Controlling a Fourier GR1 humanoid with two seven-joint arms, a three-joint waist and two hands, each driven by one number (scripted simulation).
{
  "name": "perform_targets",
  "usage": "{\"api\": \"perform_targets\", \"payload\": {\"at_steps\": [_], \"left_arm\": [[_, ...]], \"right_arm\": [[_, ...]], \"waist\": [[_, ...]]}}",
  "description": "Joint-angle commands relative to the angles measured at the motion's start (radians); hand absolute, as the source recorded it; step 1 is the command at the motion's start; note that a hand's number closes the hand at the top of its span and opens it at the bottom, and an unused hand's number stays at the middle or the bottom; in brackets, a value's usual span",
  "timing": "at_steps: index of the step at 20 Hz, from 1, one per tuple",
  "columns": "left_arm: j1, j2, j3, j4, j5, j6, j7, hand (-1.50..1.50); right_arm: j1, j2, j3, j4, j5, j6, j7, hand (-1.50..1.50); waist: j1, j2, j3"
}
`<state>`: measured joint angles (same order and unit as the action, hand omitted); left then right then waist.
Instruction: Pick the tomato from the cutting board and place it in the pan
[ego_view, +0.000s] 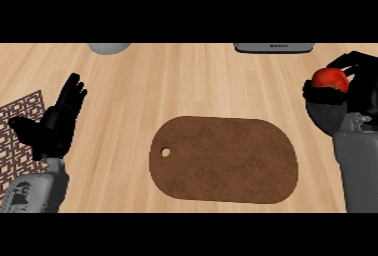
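A red tomato (330, 79) is held at the right edge of the head view, with my right hand (353, 87) curled round it. Just below the tomato shows a dark round shape, the pan (326, 114), mostly hidden by my right forearm. The brown cutting board (224, 159) lies bare in the middle of the wooden counter, its small hole toward the left. My left hand (55, 120) rests open at the left, fingers pointing up, well away from the board.
A patterned lattice mat (18, 127) lies at the left edge under my left hand. A grey rounded object (109, 47) and a dark grey appliance (274, 47) sit at the counter's far edge.
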<state>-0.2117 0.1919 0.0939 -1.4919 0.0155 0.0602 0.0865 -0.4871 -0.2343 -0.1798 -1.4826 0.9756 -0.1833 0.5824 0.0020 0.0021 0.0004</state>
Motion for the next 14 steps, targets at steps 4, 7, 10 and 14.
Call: {"api": "perform_targets", "payload": {"at_steps": [4, 7, 10, 14], "left_arm": [[-0.029, -0.026, -0.026, 0.005, -0.027, 0.020, 0.008, 0.00], [-0.018, -0.016, 0.000, 0.049, -0.010, 0.000, -0.045, 0.00], [-0.028, -0.037, -0.027, 0.048, -0.030, 0.012, -0.037, 0.00], [-0.062, -0.018, -0.017, -0.005, -0.008, 0.002, 0.041, 0.00]], "right_arm": [[-0.002, -0.190, -0.153, 0.338, -0.023, -0.133, -0.240, 1.50], [-0.044, -0.250, -0.206, 0.535, -0.028, -0.218, -0.338, 1.50], [-0.112, -0.278, -0.237, 0.747, -0.055, -0.297, -0.454, 1.50], [-0.138, -0.331, -0.308, 0.944, -0.109, -0.382, -0.604, 1.50]], "waist": [[0.013, 0.007, 0.001], [0.022, 0.011, 0.001], [0.026, 0.011, 0.002], [0.036, 0.011, 0.003]]}}
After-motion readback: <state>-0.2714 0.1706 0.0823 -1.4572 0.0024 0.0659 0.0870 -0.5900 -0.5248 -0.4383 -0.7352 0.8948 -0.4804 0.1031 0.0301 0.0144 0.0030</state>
